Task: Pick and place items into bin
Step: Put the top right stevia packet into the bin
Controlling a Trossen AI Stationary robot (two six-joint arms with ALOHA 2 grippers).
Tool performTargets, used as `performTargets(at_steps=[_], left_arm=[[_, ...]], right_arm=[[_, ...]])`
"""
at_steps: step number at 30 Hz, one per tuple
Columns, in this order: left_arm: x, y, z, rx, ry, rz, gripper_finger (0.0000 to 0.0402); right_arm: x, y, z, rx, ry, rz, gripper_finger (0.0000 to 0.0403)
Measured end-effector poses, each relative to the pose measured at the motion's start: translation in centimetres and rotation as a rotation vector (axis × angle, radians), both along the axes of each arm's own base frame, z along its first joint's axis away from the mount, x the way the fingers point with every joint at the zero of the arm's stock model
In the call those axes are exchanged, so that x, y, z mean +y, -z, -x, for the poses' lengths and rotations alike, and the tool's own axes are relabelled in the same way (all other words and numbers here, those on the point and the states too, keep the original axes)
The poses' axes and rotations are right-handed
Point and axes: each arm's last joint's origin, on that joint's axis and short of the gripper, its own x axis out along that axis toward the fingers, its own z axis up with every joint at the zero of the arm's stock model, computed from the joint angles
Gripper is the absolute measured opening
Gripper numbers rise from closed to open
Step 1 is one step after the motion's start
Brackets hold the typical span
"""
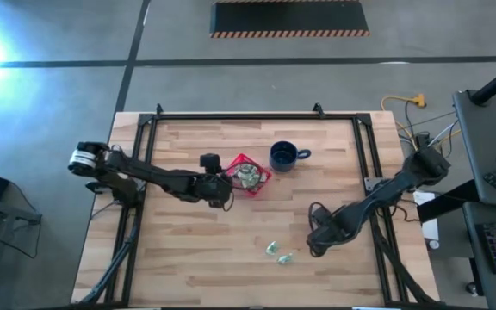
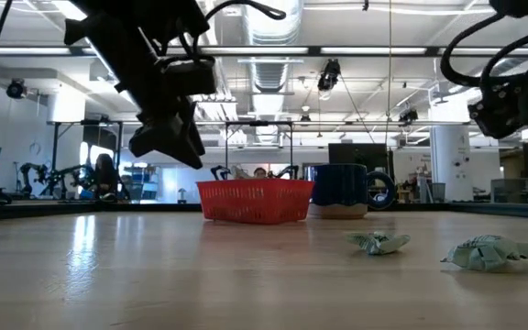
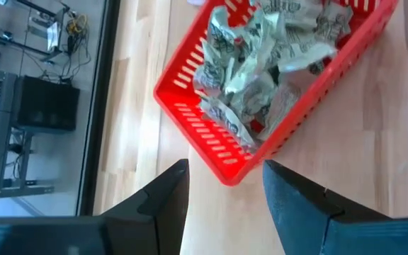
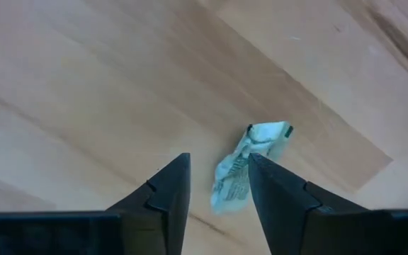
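Bin [image 1: 250,175] at frame centre, flanked by released left gripper [image 1: 227,191]; right gripper [image 4: 218,185], parted, is positioned over an item [image 4: 245,164].

Bin [image 1: 250,175]: mid-table, wrapped pieces [image 3: 253,71] piled in it.
Mug [image 1: 283,156]: just right of the bin.
Loose pieces [image 1: 277,251]: nearer the front edge, right of centre.
Left gripper [image 1: 227,191]: beside the bin's left.
Right gripper [image 1: 315,246]: right of the loose pieces.

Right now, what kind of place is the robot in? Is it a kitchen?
No, it looks like a robot lab or workshop. The ceiling has bare pipes and ducts, cables run beside the wooden table, and another robot arm stands behind.
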Motion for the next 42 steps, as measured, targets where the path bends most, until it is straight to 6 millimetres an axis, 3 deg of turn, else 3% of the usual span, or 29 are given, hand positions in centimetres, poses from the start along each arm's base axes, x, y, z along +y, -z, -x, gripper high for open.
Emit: performTargets(at_steps=[10,23,42], left_arm=[[0.0,-0.6,0.3,-0.04,-0.009,0.011,0.0164],[0.0,-0.7,0.2,-0.058,-0.011,0.014,0.0164],[0.0,-0.6,0.2,-0.058,-0.01,0.014,0.0164]], right_arm=[[0.1,1.2,-0.1,0.056,-0.022,0.017,0.0112],[0.0,-0.2,0.1,0.065,0.006,0.036,0.0091],[-0.4,1.4,0.5,0.086,-0.06,0.074,0.0074]])
